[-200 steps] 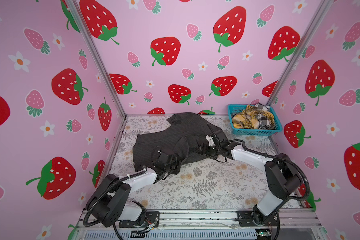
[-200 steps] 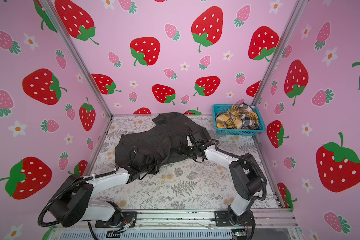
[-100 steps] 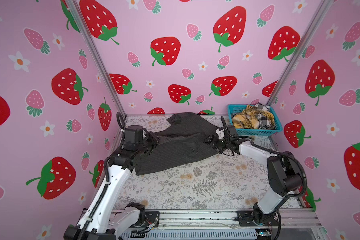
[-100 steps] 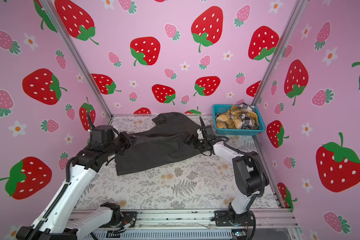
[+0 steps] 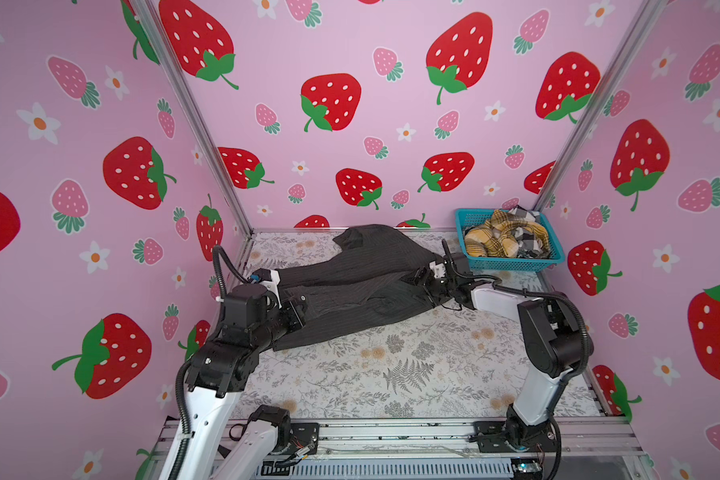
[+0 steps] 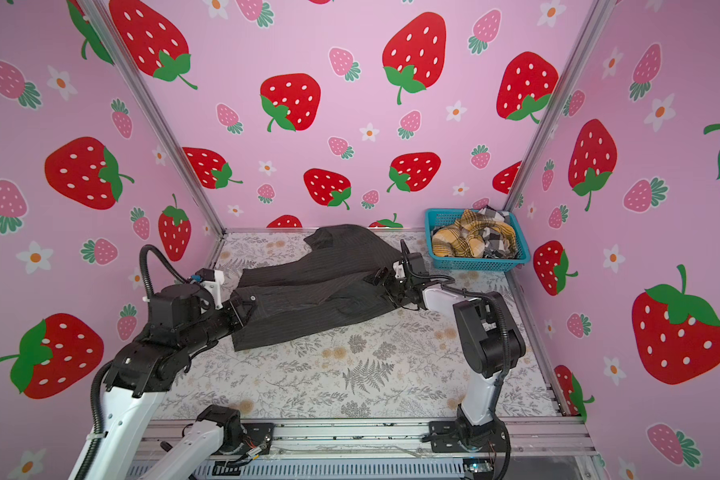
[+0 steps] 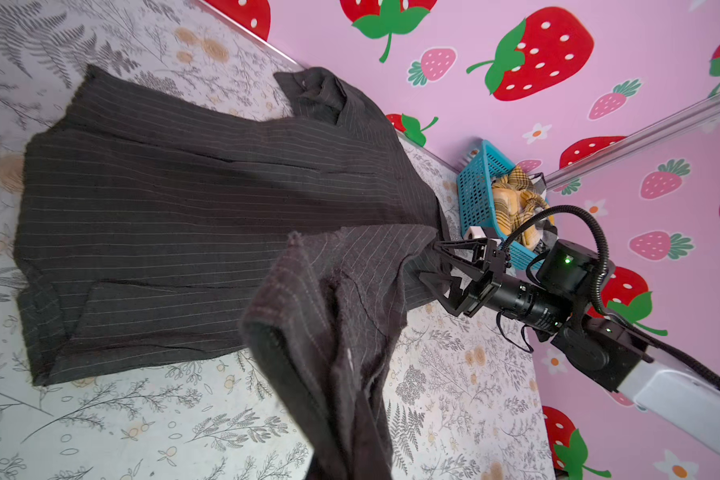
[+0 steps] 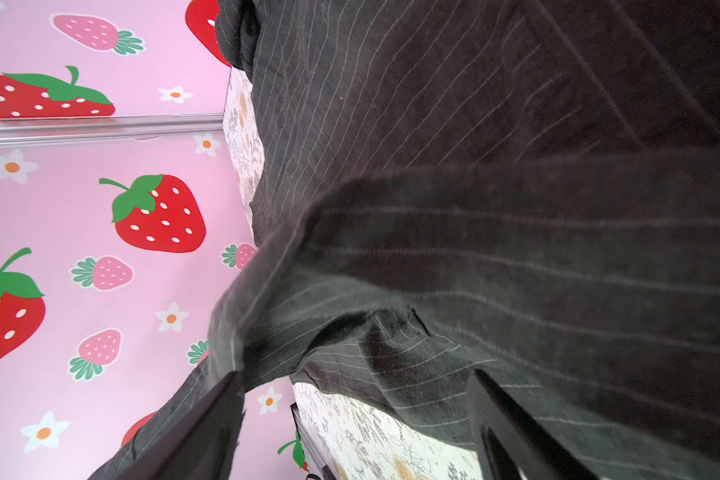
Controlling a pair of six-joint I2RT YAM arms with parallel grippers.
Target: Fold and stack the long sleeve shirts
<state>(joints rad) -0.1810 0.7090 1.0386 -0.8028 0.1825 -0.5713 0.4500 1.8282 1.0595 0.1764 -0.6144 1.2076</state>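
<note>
The left pincer (image 5: pixel 298 308) is pinching an edge of the shirt (image 5: pixel 362 291), likely to draw it flat across the table's (image 5: pixel 391 365) far half; the right pincer (image 7: pixel 431 259) stands spread at the other end, near the far-right-corner basket (image 5: pixel 512 264)

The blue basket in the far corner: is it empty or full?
Full. The basket holds heaped mustard plaid cloth and black-and-white check cloth, rising above its rim.

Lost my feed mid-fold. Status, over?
Left gripper shut on charcoal shirt. Right gripper open at its opposite end. Shirt lies across table. Basket in corner, not blocking.
</note>
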